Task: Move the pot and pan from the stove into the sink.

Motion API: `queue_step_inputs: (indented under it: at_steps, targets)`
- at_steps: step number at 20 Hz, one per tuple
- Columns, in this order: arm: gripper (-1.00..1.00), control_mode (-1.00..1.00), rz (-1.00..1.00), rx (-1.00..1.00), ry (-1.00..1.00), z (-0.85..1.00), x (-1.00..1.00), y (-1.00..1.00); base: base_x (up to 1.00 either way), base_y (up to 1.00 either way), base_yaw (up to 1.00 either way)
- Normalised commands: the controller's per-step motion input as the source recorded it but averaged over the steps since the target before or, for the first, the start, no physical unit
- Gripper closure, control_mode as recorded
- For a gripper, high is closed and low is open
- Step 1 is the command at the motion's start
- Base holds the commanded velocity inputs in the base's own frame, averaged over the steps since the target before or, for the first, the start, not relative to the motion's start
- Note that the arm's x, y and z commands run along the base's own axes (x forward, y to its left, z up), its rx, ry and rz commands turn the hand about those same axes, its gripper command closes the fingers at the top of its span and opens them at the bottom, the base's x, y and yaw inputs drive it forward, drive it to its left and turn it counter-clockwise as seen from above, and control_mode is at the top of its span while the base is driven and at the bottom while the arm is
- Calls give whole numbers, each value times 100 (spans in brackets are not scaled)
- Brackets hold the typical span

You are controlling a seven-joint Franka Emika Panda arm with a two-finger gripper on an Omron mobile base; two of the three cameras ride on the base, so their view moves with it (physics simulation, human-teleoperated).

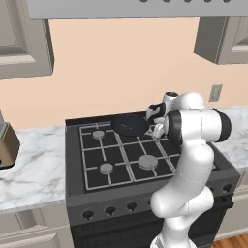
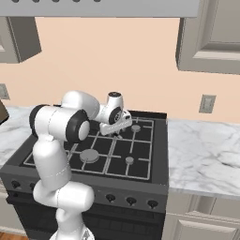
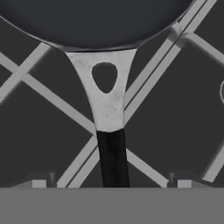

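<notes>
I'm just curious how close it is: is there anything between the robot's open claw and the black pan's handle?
Nothing: in the hand view the pan handle runs straight down between the two fingertips of the open gripper, over bare stove grate.

I can read no writing anywhere here; the stove (image 1: 145, 164) carries no brand or numbers on its front, and its knobs (image 1: 110, 210) show no marks I can make out; the pan (image 3: 100, 22) below my fingers bears no stamp or label on its handle (image 3: 107, 100).
</notes>
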Motion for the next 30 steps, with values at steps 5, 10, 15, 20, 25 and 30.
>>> queue_step_inputs:
  at_steps: [5, 10, 15, 20, 25, 30]
  targets:
    - [-100, -100, 0, 0, 11, -30, 36, -1, 0, 0, 0]
    - [-100, -100, 1, 0, 9, -30, 40, -5, 0, 0, 0]
    - [100, -100, 0, 0, 2, -10, 18, -3, 0, 0, 0]
    - [100, -100, 0, 1, 0, 6, 0, -2, 0, 0, 0]
    - [100, -100, 0, 4, 1, 50, 0, -1, 0, 0, 0]
    - [100, -100, 0, 6, 3, 66, -3, -1, 0, 0, 0]
